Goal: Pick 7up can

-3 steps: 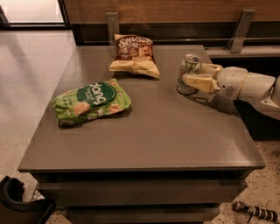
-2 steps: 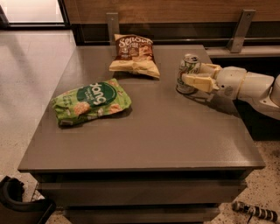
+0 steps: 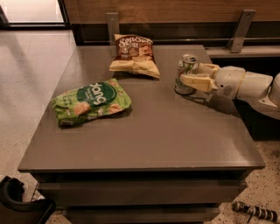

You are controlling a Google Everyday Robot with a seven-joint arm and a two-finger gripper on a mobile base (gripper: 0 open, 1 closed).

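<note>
A slim white-and-silver aluminium 7up can [image 3: 187,65] with green markings and a silver top is seen standing on the right rear part of a grey, flat-topped desk [image 3: 153,135], tilted slightly rather than fully upright. The can is enclosed by the cream-coloured two-finger gripper [image 3: 190,73], which is reached in from the right edge of the desk at the end of a white, rounded arm [image 3: 245,83]. The jaws are set on opposite sides of the can: the near one is laid across the front of the can's body, the far one is partly hidden behind it, and they appear to be clamped on it. The base of the can is seen at the desk surface, and a shadow is cast beneath the gripper.

A crumpled green plastic chip bag [image 3: 89,103] with white lettering is laid flat on the left half of the desk, well apart from the can. A brown-and-cream chip bag [image 3: 133,54] is laid near the rear edge, to the left of the can and not touching it.

Behind the desk, a wooden wall panel [image 3: 175,8] is fitted with two grey metal brackets [image 3: 113,24]. A black object [image 3: 17,205] is seen on the speckled floor [image 3: 26,100] at the lower left.
</note>
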